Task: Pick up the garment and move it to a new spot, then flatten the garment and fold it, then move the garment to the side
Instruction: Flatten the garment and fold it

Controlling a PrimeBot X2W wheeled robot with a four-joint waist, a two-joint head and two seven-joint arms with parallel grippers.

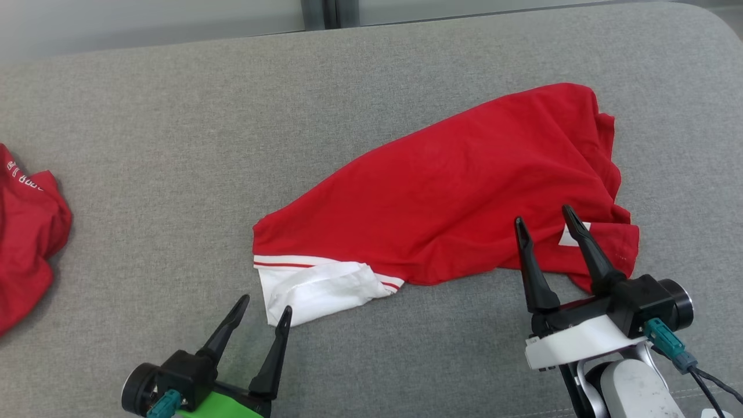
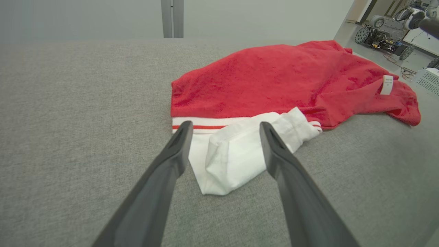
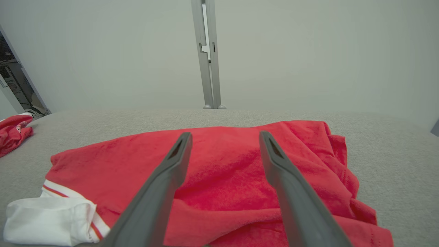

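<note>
**Both grippers spread at the near edge of the red garment**

Head view: I saw the red garment [image 1: 453, 191] lying loosely spread on the grey cushion [image 1: 174, 145], right of centre, with its white sleeve [image 1: 313, 290] crumpled at the near left corner. The left gripper [image 1: 266, 303] had its fingers apart and held nothing, one tip just beside the sleeve's near corner. The right gripper [image 1: 542, 214] was spread too, its fingers overlapping the garment's near right edge by a white label [image 1: 572, 235]. I could not tell whether they touched the cloth. A second red cloth [image 1: 26, 232] lay well apart at the far left.

Left wrist view: the left gripper [image 2: 225, 124] was wide open, and the white sleeve [image 2: 233, 154] lay on the cushion just past and between its fingertips [image 2: 185, 128], with the red garment [image 2: 274, 75] beyond.

Right wrist view: the right gripper [image 3: 225, 133] stood open over the red garment [image 3: 308, 154], gripping no cloth. The second red cloth [image 3: 13, 133] showed at the far left edge.
</note>
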